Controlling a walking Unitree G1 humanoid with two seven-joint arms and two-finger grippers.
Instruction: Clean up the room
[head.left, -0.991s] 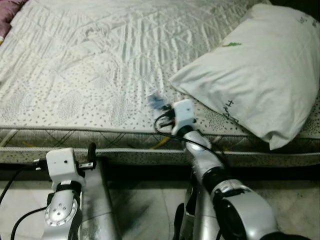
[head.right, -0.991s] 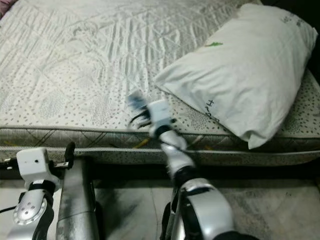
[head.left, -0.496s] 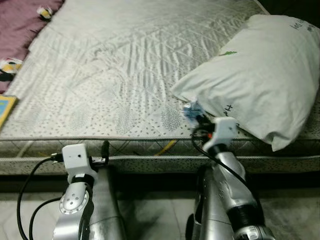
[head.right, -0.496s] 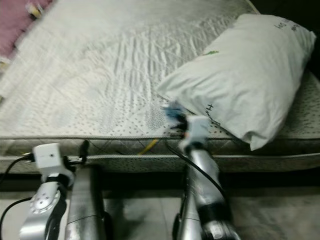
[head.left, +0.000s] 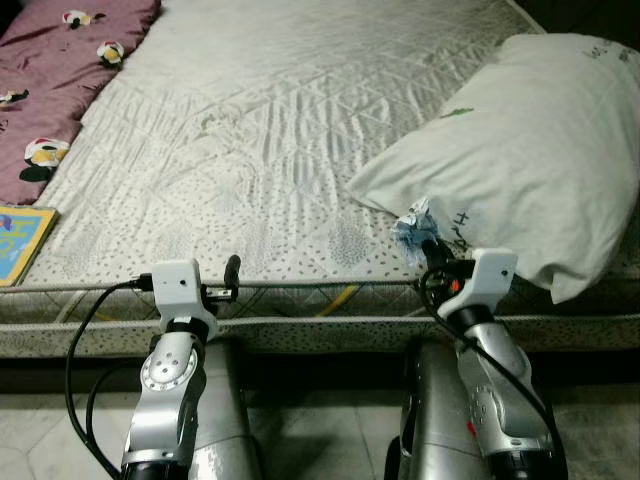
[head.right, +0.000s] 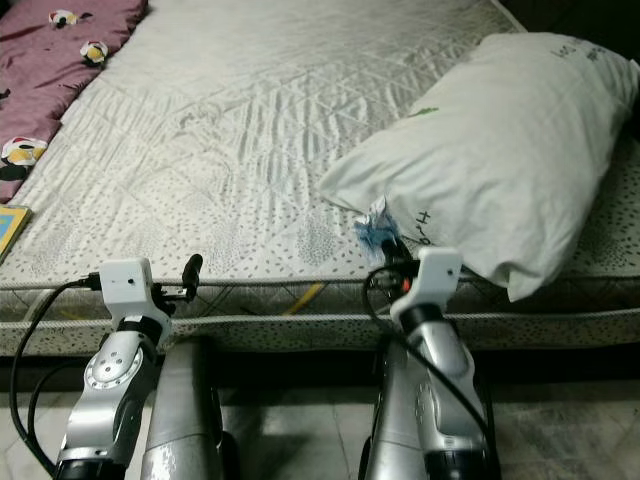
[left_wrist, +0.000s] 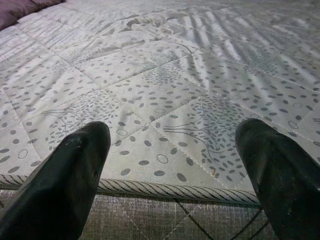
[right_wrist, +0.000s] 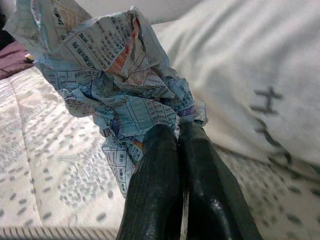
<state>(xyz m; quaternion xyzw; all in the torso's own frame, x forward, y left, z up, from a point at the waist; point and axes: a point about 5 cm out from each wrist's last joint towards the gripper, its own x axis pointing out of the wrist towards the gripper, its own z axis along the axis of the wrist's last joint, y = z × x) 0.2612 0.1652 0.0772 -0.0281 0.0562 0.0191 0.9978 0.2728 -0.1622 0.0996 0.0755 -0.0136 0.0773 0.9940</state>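
Nearest you, at 7 o'clock, your left gripper (left_wrist: 167, 165) hangs just off the edge of the mattress (head.left: 270, 150), its fingers (left_wrist: 70, 175) spread wide with nothing between them. At 5 o'clock your right gripper (right_wrist: 177, 132) has its fingers pressed together, pinching a crumpled paper (right_wrist: 115, 70) printed in blue. That paper sits over the mattress edge, just beside the near corner of the pillow (head.left: 530, 160) at 2 o'clock. Farther off at 10 o'clock you see a purple blanket (head.left: 60, 70) and a book (head.left: 20, 240).
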